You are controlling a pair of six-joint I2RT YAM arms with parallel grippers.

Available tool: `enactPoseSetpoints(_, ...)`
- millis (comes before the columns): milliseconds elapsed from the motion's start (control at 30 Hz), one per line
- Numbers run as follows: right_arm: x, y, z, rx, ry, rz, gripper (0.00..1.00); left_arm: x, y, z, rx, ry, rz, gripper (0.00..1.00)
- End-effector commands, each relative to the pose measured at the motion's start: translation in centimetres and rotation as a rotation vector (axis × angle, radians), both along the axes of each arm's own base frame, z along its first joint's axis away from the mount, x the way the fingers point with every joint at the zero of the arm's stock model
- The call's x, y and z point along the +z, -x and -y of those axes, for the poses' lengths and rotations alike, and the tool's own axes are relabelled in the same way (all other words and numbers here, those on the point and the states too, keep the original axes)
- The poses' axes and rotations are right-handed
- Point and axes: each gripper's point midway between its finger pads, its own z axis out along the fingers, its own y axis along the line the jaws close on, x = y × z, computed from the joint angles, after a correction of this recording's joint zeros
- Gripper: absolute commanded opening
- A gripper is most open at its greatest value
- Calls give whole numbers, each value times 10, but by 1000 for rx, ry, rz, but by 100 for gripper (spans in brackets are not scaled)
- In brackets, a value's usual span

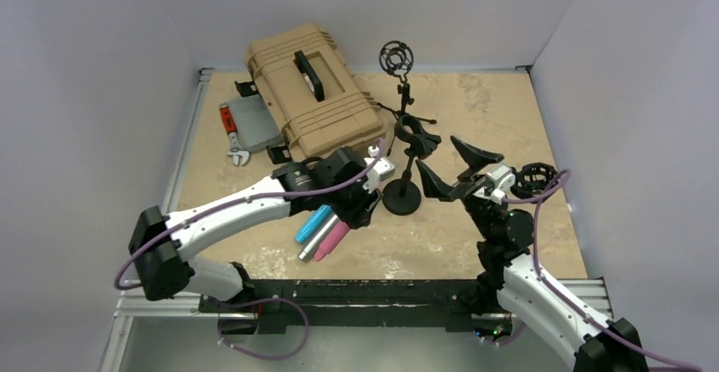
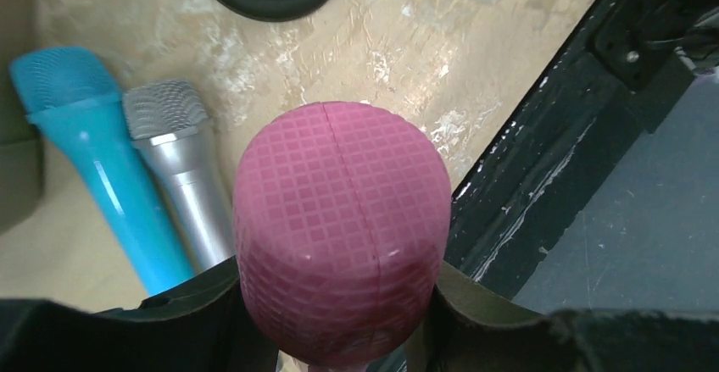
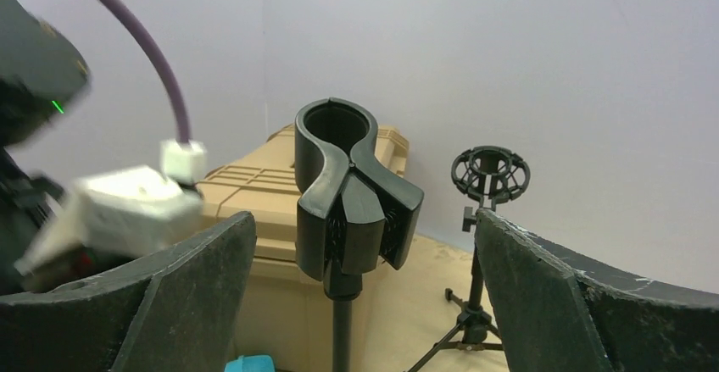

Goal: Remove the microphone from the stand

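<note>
Tan ribbed hard case (image 1: 314, 92) with a black handle, back left on the beige surface (image 1: 509, 118): lid shut, contents hidden. Left pincer (image 1: 356, 207) pinching the pink mesh-head microphone (image 2: 342, 228). It's off the stand, low near the front edge, just beside the blue microphone (image 2: 93, 160) and silver microphone (image 2: 182, 169) lying side by side. Black round-base stand (image 1: 402, 196) upright, black clip (image 3: 352, 194) on top. Right pincer (image 1: 439, 158) spread wide, facing the clip, not touching it.
</note>
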Motion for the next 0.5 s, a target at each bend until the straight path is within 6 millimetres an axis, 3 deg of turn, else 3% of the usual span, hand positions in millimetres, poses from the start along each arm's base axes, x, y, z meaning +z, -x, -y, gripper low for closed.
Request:
enactPoseSetpoints(0, 9, 5, 18, -59, -63, 25, 99, -20, 5, 18, 3, -11, -107, 0)
enactPoseSetpoints(233, 17, 16, 44, -137, -170, 49, 99, -70, -1, 30, 51, -86, -160, 0)
enactPoseSetpoints(467, 17, 12, 60, -203, -242, 15, 99, -111, -20, 15, 108, -221, -60, 4)
